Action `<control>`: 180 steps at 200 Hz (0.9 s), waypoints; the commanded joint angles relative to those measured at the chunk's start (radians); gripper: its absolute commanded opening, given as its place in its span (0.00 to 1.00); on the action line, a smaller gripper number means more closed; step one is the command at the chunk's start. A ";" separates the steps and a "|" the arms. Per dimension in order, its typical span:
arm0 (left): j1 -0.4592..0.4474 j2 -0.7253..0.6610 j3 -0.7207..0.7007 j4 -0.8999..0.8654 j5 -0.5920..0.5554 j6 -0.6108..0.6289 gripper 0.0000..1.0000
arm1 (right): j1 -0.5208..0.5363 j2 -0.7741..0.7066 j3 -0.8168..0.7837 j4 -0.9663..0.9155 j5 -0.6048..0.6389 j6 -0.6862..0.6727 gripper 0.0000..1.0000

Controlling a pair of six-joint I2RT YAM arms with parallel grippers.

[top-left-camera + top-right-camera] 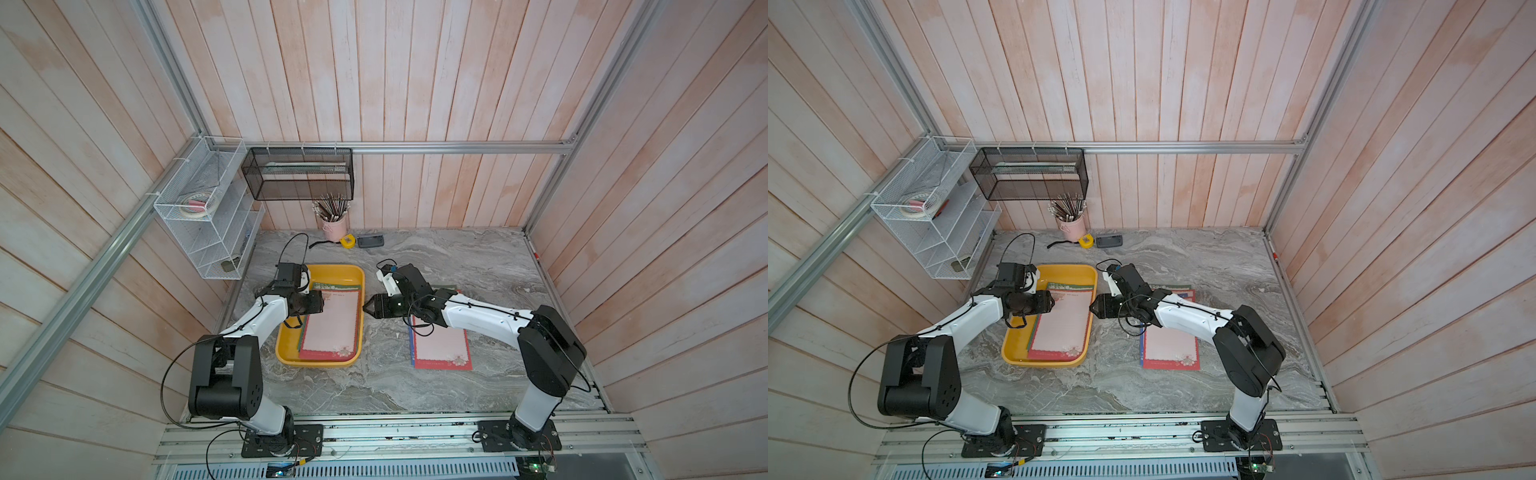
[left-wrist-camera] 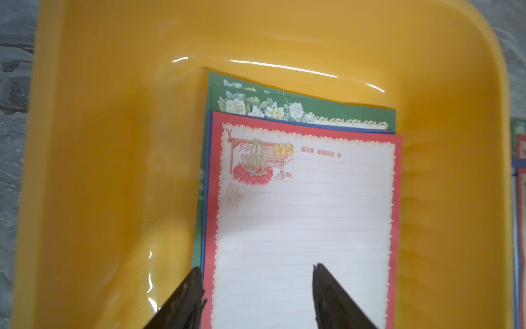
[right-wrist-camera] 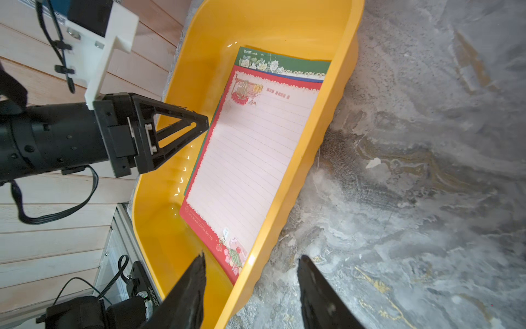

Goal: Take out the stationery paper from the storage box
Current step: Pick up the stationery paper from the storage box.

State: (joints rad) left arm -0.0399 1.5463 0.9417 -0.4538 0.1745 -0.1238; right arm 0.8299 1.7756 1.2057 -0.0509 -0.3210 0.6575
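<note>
The yellow storage box (image 1: 332, 272) (image 1: 1065, 272) sits left of centre on the marble table. A stack of stationery paper lies in it, with a red-bordered pink sheet (image 1: 332, 324) (image 2: 307, 213) (image 3: 250, 159) on top and green and blue edges beneath. My left gripper (image 2: 257, 267) (image 1: 323, 302) is open low over this sheet, one fingertip at the stack's edge and the other over the sheet's middle. My right gripper (image 3: 252, 255) (image 1: 365, 308) is open in the air beside the box's right wall (image 3: 287, 199), above the rim. More stationery sheets (image 1: 442, 349) (image 1: 1171, 347) lie on the table under the right arm.
A pink cup of pencils (image 1: 334, 226), a yellow tape measure (image 1: 347, 241) and a dark device (image 1: 370, 241) stand along the back wall. A black mesh basket (image 1: 297, 172) and a white wire rack (image 1: 208, 208) hang at the back left.
</note>
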 commanded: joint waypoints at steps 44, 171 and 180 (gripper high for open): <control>0.004 0.047 0.029 -0.023 -0.006 0.015 0.63 | 0.006 0.016 0.028 0.003 0.004 0.002 0.54; 0.003 0.085 0.039 -0.035 0.012 0.013 0.63 | 0.006 0.059 0.020 0.010 0.028 0.005 0.54; 0.003 0.088 0.041 -0.036 0.015 0.012 0.63 | 0.006 0.061 0.022 0.013 0.028 0.006 0.54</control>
State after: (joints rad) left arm -0.0399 1.6150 0.9558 -0.4793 0.1783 -0.1238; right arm 0.8299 1.8225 1.2118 -0.0494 -0.3103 0.6582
